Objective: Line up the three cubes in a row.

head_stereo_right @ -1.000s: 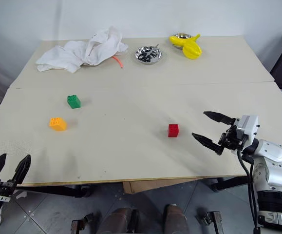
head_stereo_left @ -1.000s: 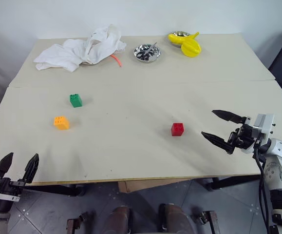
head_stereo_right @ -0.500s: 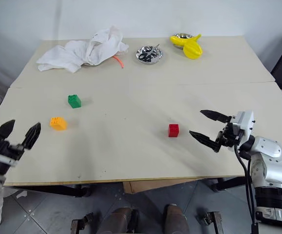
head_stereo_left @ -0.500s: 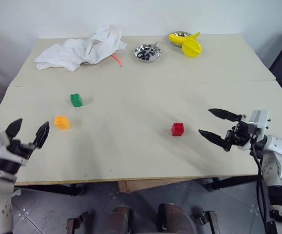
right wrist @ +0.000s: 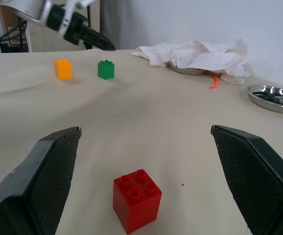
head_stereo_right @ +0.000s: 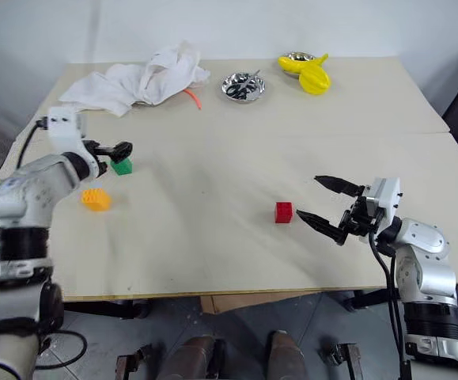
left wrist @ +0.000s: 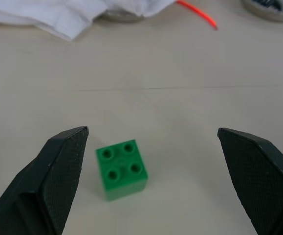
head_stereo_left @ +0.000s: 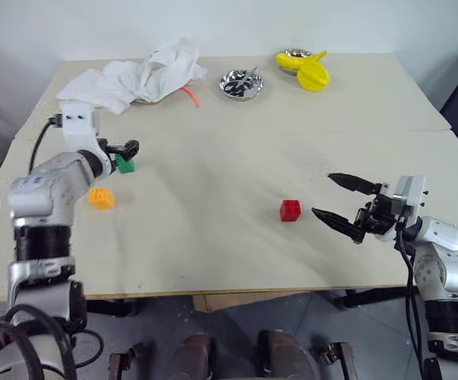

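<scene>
The left pincer (left wrist: 151, 181) is hovering spread wide over the green cube (left wrist: 120, 168) near the table's (head_stereo_left: 236, 142) left edge, the orange cube (head_stereo_left: 100, 197) just nearer the front. The right pincer (right wrist: 146, 196), equally released, is facing the red cube (right wrist: 136, 199), well apart toward the right. Each should be centring its cube between the fingers before clenching.

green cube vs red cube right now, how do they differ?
Colour: the green cube versus the red cube. Place: the green cube sits on the robot's left half of the table, near the orange cube; the red cube stands alone on the right. The left claw hovers over green; the right claw faces red. Both are studs-up, ungripped, not yet between open jaws.
</scene>
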Robot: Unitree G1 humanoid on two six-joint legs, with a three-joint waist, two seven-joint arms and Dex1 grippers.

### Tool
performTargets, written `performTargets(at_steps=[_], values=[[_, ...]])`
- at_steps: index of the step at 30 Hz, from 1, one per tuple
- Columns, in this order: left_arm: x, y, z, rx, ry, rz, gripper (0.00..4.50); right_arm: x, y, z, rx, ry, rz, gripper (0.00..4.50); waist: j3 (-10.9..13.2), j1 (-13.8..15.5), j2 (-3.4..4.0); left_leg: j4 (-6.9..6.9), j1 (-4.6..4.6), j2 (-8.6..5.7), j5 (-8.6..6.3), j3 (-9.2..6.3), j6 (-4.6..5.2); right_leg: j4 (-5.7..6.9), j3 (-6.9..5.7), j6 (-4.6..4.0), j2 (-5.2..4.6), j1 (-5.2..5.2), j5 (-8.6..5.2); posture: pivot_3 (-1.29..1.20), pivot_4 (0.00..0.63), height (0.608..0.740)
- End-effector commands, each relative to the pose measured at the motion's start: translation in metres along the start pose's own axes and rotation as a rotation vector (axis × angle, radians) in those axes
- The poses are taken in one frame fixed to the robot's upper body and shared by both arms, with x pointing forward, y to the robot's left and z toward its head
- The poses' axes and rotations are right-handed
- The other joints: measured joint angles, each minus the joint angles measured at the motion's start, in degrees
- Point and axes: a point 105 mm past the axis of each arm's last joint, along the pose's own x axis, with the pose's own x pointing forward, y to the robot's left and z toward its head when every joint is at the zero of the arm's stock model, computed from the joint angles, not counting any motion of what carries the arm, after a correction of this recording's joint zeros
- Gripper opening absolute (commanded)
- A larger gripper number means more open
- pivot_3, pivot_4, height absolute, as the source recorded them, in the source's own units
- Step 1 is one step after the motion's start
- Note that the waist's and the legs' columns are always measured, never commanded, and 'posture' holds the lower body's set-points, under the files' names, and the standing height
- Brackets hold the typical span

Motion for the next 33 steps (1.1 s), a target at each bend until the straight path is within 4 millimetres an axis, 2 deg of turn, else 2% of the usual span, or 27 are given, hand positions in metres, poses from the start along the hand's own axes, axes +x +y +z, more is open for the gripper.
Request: performTargets(at_steps=[1,9,12,15,23,24,27,29,31,33], values=[[0.01,0.007,0.005,-0.018,0.006,0.063,4.5,0.003,0.002,0.01,-0.028,-0.032,0.001,4.46,0.01,-0.17,-0.02,0.0,0.0,0.0,0.0,-0.01,0.0,0.01,0.0,0.0,-0.01,-0.01,0.0,0.0,0.15,0.74],[0.023,-0.005,0.003,-0.019,0.056,0.051,4.5,0.001,0.003,0.014,-0.044,-0.038,-0.007,4.46,0.06,0.12,-0.1,0.09,-0.01,-0.03,0.0,-0.02,-0.01,0.1,-0.01,0.02,-0.1,-0.01,0.01,0.0,0.15,0.74],[0.024,-0.002,-0.003,-0.008,0.089,0.071,4.5,-0.001,0.003,0.015,-0.05,-0.037,-0.015,4.46,0.06,0.17,-0.1,0.11,-0.01,-0.06,0.0,-0.02,0.0,0.13,-0.01,0.02,-0.13,-0.01,0.01,0.0,0.15,0.74],[0.024,0.0,-0.005,-0.01,0.099,0.074,3.9,-0.003,0.002,0.015,-0.056,-0.035,-0.022,4.5,0.06,0.3,-0.11,0.12,-0.01,-0.06,0.0,-0.03,0.0,0.14,-0.01,0.02,-0.12,-0.01,0.01,0.0,0.15,0.74],[0.025,-0.008,-0.004,0.017,0.084,0.028,1.51,-0.004,0.002,0.013,-0.061,-0.033,-0.038,4.5,0.07,0.61,-0.12,0.14,-0.01,-0.08,0.0,-0.03,0.0,0.17,0.0,0.03,-0.14,-0.01,0.01,0.0,0.15,0.74],[0.025,-0.011,-0.003,0.024,0.074,0.004,1.5,-0.004,0.002,0.012,-0.062,-0.031,-0.039,4.5,0.08,0.62,-0.13,0.15,-0.01,-0.08,0.0,-0.03,0.0,0.18,-0.01,0.03,-0.14,-0.01,0.01,0.0,0.15,0.74],[0.02,-0.039,0.009,0.101,-0.036,-0.22,1.5,-0.011,-0.001,0.013,-0.075,-0.016,-0.057,4.5,0.08,0.6,-0.13,0.15,-0.01,-0.08,0.0,-0.03,0.0,0.18,-0.01,0.03,-0.13,-0.01,0.01,0.0,0.15,0.74],[0.006,-0.063,0.014,0.228,-0.112,-0.433,1.5,-0.022,-0.004,0.017,-0.087,0.006,-0.064,4.5,0.08,0.61,-0.13,0.14,-0.02,-0.09,0.0,-0.05,0.0,0.18,-0.04,0.03,-0.14,-0.02,0.01,0.0,0.15,0.74],[-0.014,-0.085,0.008,0.39,-0.142,-0.648,1.5,-0.034,-0.006,0.02,-0.101,0.039,-0.073,4.5,0.08,0.53,-0.13,0.14,-0.04,-0.11,0.0,-0.04,0.0,0.16,-0.04,0.03,-0.16,-0.02,0.01,0.0,0.15,0.74],[-0.04,-0.109,-0.006,0.571,-0.152,-0.899,1.5,-0.047,-0.008,0.023,-0.111,0.091,-0.068,4.5,0.08,0.46,-0.12,0.09,-0.06,-0.1,0.0,-0.02,0.0,0.04,-0.02,0.02,-0.17,-0.01,0.01,0.0,0.15,0.74]])
